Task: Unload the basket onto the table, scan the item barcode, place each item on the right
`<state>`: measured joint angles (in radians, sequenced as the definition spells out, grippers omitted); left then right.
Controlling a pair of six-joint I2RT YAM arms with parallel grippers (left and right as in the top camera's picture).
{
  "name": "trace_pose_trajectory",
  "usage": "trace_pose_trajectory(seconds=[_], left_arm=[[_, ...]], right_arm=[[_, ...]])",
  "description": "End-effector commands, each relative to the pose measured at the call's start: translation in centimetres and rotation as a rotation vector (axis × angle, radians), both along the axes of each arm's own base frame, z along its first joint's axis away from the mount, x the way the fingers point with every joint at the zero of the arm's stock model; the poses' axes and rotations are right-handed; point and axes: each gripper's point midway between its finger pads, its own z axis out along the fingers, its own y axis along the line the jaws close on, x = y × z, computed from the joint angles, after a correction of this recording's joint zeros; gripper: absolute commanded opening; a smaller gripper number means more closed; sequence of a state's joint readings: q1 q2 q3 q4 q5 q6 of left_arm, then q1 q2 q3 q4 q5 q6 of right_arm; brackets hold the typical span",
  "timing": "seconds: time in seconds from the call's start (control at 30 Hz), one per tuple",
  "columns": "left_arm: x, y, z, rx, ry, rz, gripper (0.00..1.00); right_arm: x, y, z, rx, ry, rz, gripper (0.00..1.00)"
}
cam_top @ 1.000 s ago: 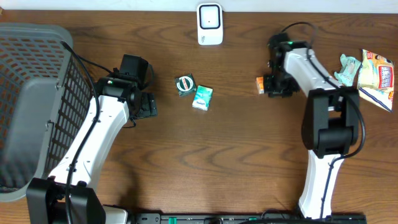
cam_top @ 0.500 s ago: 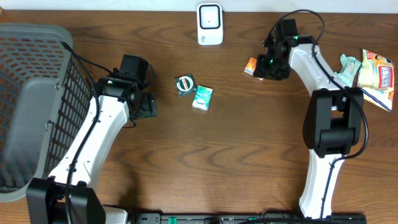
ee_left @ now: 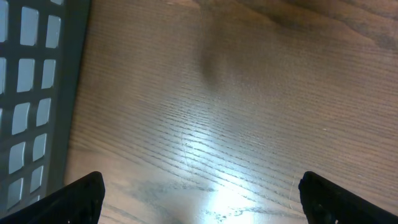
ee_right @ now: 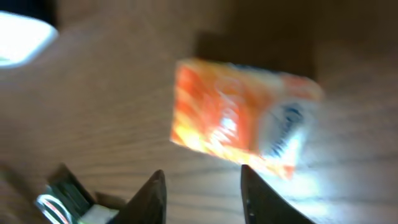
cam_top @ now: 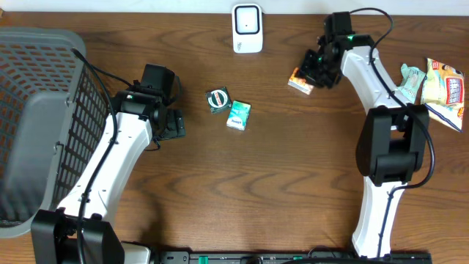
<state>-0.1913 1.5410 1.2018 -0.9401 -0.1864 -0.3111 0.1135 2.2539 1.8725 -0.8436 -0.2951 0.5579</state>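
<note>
**A:** Where do we find the item?

**B:** The orange box (cam_top: 299, 81) sits in the upper middle of the overhead view. It is to the right of the white scanner (cam_top: 248, 28) and apart from it. Our right hand (cam_top: 311, 75) is raised above the box's right edge.

**A:** Why there?

**B:** We judge the box is on its way to the scanner, so that a printed face can meet the window. We cannot see the barcode itself in any view.

**A:** Is the right hand gripping it?

**B:** Not yet. In the right wrist view the fingers (ee_right: 152, 196) stand partly apart with bare wood between them. The blurred box (ee_right: 239, 118) lies just past the tips and clear of them. From overhead, the hand hides that gap.

**A:** And the other arm?

**B:** Our left hand (cam_top: 176, 126) hangs wide open at left centre, beside the basket (cam_top: 44, 110), and holds nothing. We take it that it simply stands clear. Its wrist view gives only bare surface (ee_left: 217, 124) and the basket's grid at the left edge.

**A:** What does the overhead view alone give us?

**B:** The layout. A green tin (cam_top: 218, 99) and a mint pack (cam_top: 238, 115) lie in the centre, and snack bags (cam_top: 436, 84) at the right edge. The right wrist view adds a bright white shape in its upper left corner, likely the scanner.
</note>
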Motion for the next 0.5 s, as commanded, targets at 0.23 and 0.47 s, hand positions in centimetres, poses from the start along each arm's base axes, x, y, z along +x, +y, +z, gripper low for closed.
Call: trace_pose_trajectory(seconds=[0.23, 0.47], left_arm=[[0.0, 0.3, 0.5, 0.005, -0.015, 0.012, 0.97], [0.0, 0.3, 0.5, 0.005, -0.015, 0.012, 0.98]], right_arm=[[4.5, 1.0, 1.4, -0.161, -0.242, -0.061, 0.20], [3.9, 1.7, -1.0, -0.232, -0.219, 0.032, 0.15]])
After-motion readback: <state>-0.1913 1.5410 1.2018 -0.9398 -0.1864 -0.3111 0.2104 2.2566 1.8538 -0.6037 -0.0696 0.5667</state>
